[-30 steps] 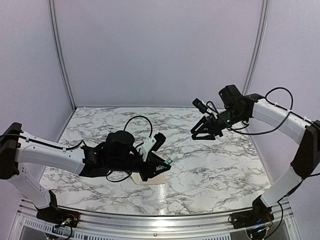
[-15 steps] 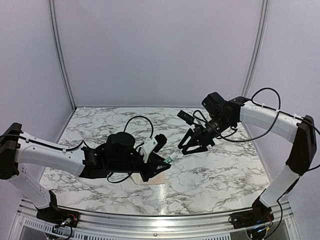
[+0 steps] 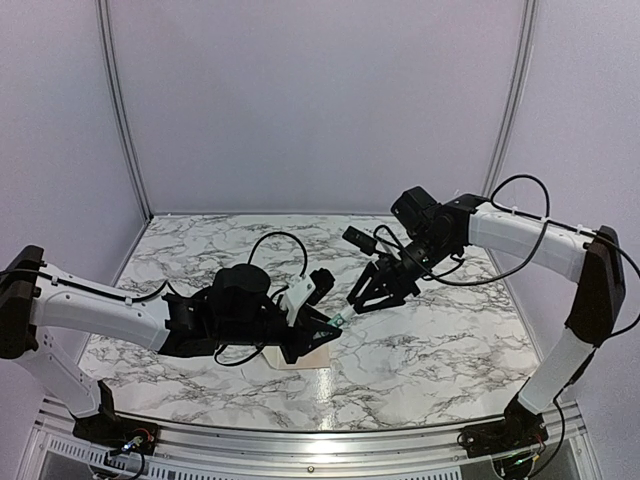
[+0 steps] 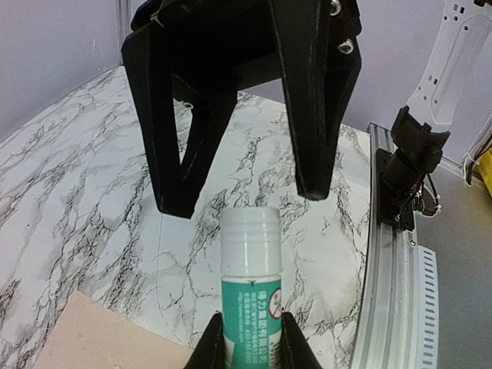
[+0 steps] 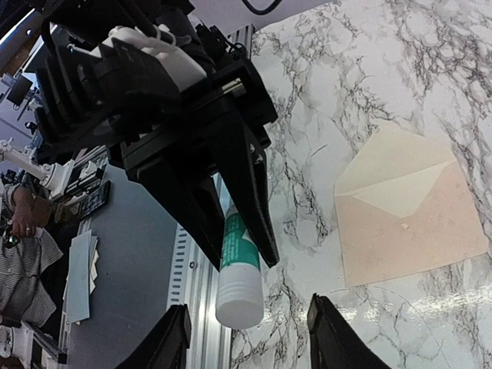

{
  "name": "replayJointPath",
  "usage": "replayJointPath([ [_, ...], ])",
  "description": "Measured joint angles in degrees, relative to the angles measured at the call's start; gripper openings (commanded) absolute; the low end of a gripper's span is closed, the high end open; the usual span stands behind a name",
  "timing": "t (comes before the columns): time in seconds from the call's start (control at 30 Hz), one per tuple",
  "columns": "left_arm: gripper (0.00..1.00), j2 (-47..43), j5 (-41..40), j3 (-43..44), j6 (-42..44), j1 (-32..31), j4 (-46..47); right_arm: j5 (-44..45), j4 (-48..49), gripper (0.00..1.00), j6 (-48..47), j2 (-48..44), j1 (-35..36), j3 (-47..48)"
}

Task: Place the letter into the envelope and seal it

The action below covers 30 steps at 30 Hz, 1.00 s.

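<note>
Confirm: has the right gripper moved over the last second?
Yes. In the top view the right gripper has swung left and nearer, away from the right corner post, toward the glue stick in the left gripper.

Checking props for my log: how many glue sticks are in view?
1. The glue stick is gripped by the left gripper above the table, capped; others may be hidden.

The right pincer point(image 3: 361, 305) has neared the glue stick point(image 3: 337, 321).
</note>
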Motion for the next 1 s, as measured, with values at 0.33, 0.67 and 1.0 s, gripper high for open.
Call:
replayJointPath([
  [0.33,0.03,0.0,0.2,0.0,0.17,0.0,0.0,0.09,0.13,0.33,0.22,1.38,2.12,0.44],
  [0.67,0.03,0.02,0.04,0.0,0.37,0.0,-0.13,0.02,-0.11,0.04,-0.26,1.66,2.21,0.44],
  [1.0,0.0,0.74,0.22,0.0,0.96,0.07,1.33,4.04,-4.48,0.0,-4.94,1.68,2.08,3.54],
])
